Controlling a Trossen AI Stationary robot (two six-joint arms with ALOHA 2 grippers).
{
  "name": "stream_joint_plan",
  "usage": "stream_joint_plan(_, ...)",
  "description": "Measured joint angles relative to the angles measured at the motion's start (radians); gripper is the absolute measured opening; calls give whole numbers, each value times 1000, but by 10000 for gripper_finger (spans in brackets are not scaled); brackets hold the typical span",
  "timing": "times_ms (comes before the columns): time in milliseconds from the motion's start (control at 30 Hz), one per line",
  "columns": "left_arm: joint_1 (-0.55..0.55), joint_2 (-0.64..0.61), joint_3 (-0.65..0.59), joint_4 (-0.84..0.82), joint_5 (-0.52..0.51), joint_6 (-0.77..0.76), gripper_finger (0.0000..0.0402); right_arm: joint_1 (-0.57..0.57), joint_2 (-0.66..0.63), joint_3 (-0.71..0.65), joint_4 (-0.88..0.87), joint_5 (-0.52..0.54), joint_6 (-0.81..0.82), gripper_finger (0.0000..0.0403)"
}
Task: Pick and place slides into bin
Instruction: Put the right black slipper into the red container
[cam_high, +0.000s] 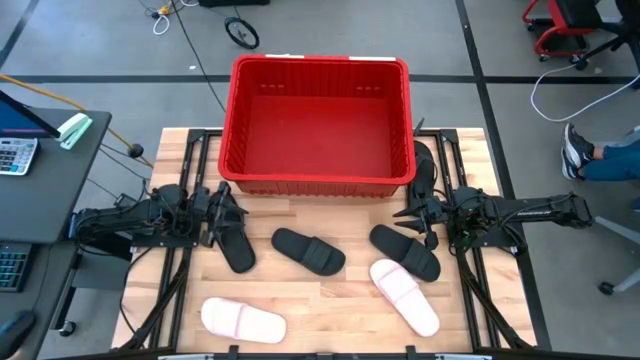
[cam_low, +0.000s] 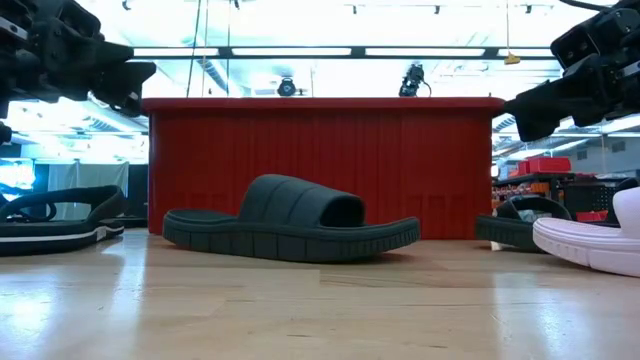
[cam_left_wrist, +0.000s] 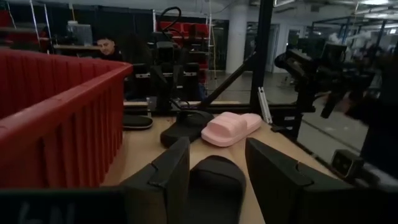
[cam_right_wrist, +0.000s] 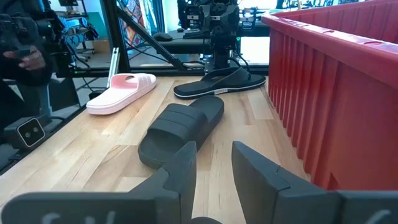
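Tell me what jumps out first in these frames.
The big red bin at the table's far edge, with nothing visible inside. In front of it slides lie scattered on the wood: black ones including the middle one, and two pink ones nearer the front. The left gripper hangs over the leftmost black slide and the right gripper just beyond another black slide, both with jaws open.

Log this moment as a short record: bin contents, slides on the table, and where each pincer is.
bin: red crate at the table's far edge, no slides inside
black slides: four on the wood; middle one lies between the arms
pink slides: two near the front edge, left and right
left pincer: open, over a black flip-flop style slide
right pincer: open, empty, above a black slide
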Motion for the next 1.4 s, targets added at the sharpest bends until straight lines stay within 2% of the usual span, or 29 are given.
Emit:
stream_joint_plan(100,0,0,0,20,2,-51,162,-1,0,0,16,47,-30,109)
stream_joint_plan(200,0,0,0,36,2,-108,162,-1,3,0,128,95,148,109)
stream_joint_plan(267,0,0,0,34,2,-138,162,-1,2,0,219,112,199,109)
stream_joint_plan(400,0,0,0,33,1,-141,162,0,2,0,471,111,72,109)
stream_joint_plan(567,0,0,0,38,-1,-23,162,-1,2,0,735,111,-91,109)
stream_joint_plan(733,0,0,0,33,-1,-3,162,0,2,0,936,101,-68,109)
stream_joint_plan(1200,0,0,0,34,-59,15,162,0,5,0,933,76,4,109)
stream_joint_plan(1400,0,0,0,34,-61,15,162,0,6,0,753,224,207,109)
